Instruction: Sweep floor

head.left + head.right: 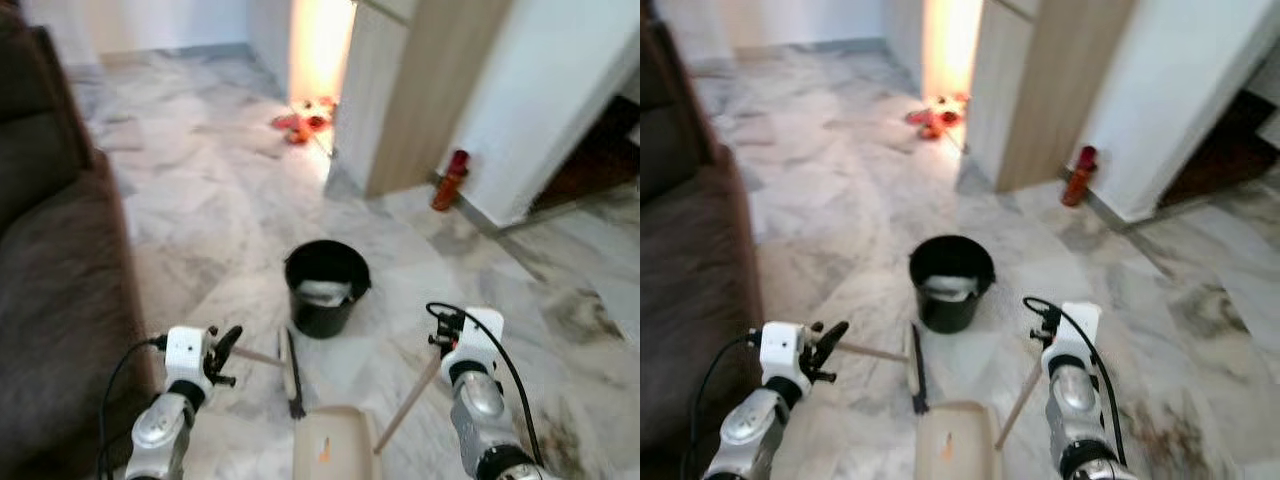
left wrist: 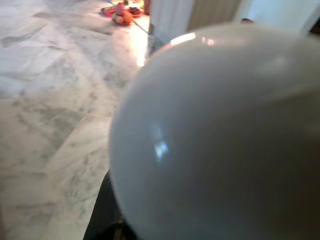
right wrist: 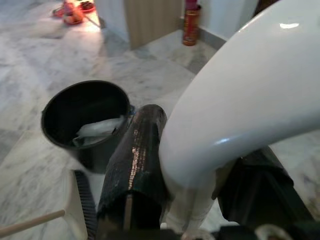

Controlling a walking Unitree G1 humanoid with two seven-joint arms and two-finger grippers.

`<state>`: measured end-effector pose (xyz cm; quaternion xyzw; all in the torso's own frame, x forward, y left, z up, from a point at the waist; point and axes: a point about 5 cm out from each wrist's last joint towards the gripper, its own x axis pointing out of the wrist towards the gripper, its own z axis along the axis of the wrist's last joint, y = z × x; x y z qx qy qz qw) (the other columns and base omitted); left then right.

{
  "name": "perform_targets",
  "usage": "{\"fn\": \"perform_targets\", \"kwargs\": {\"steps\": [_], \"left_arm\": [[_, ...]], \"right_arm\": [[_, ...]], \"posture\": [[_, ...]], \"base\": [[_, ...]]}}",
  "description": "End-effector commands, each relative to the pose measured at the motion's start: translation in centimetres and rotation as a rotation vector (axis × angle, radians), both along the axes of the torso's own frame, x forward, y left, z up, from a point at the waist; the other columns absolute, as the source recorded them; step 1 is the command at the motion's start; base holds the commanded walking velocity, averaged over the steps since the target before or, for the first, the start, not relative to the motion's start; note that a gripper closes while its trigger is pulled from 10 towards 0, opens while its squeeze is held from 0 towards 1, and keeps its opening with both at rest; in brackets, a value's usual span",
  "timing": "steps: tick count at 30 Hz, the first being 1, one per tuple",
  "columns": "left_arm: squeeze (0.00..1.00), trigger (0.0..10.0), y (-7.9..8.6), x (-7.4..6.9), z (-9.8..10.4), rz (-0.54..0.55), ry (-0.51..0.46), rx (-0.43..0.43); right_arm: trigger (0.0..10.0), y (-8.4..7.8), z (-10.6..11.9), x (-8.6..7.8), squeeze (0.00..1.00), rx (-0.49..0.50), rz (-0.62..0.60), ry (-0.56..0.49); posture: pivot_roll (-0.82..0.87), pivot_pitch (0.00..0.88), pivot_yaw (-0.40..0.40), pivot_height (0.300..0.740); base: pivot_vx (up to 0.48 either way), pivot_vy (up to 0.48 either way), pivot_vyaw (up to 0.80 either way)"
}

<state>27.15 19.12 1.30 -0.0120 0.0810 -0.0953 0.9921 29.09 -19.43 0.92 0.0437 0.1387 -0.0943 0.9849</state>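
My left gripper [image 1: 228,352] is low at the left, shut on the thin wooden handle of a small broom [image 1: 291,374]. The broom's black brush head rests on the marble floor just in front of a black bucket [image 1: 327,288] that has something white inside. My right gripper [image 1: 443,338] is shut on the wooden handle of a beige dustpan [image 1: 330,445], which lies on the floor between my arms with a small orange scrap in it. In the right wrist view a black finger [image 3: 132,175] presses against a white curved part, and the bucket [image 3: 85,120] lies beyond it.
A brown sofa [image 1: 50,290] runs along the left. A wooden cabinet side [image 1: 400,100] and a white wall stand ahead on the right, with a red canister [image 1: 450,180] at their foot. Red items [image 1: 300,125] lie on the floor in a lit doorway.
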Motion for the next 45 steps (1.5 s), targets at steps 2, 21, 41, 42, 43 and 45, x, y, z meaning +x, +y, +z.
{"fn": "perform_targets", "kwargs": {"steps": [2,21,41,42,43,45], "left_arm": [[0.0,10.0,0.0,-1.4,-1.8,-0.011,0.096,-0.015],[0.0,10.0,-0.2,-1.6,-2.2,-0.018,0.099,-0.022],[0.0,10.0,-0.7,-1.3,-2.0,-0.04,0.101,-0.008],[0.0,10.0,-0.9,-1.2,-2.0,-0.045,0.099,-0.01],[0.0,10.0,-1.0,-1.1,-2.0,-0.048,0.098,-0.011],[0.0,10.0,-1.2,-1.1,-1.9,-0.057,0.098,-0.013]], "right_arm": [[10.0,-0.4,0.0,0.0,0.0,-0.013,-0.009,0.013],[10.0,-0.4,0.0,0.0,0.0,-0.013,-0.006,0.014],[10.0,0.1,0.0,0.1,0.0,-0.004,0.006,0.009],[10.0,0.1,0.0,0.0,0.0,-0.005,0.006,0.008],[10.0,0.1,0.0,0.0,0.0,-0.005,0.005,0.007],[10.0,0.1,0.0,0.0,0.0,-0.008,0.003,0.006]], "posture": [[0.06,0.055,-0.097,0.74],[0.07,0.054,-0.097,0.74],[0.07,0.044,-0.092,0.74],[0.08,0.044,-0.091,0.74],[0.07,0.045,-0.09,0.74],[0.07,0.045,-0.09,0.74]], "base": [[0.0,0.0,-0.78],[0.0,0.0,-0.78],[0.0,0.0,-0.15],[0.0,0.0,0.0],[0.0,0.0,0.0],[0.0,0.0,0.0]]}}
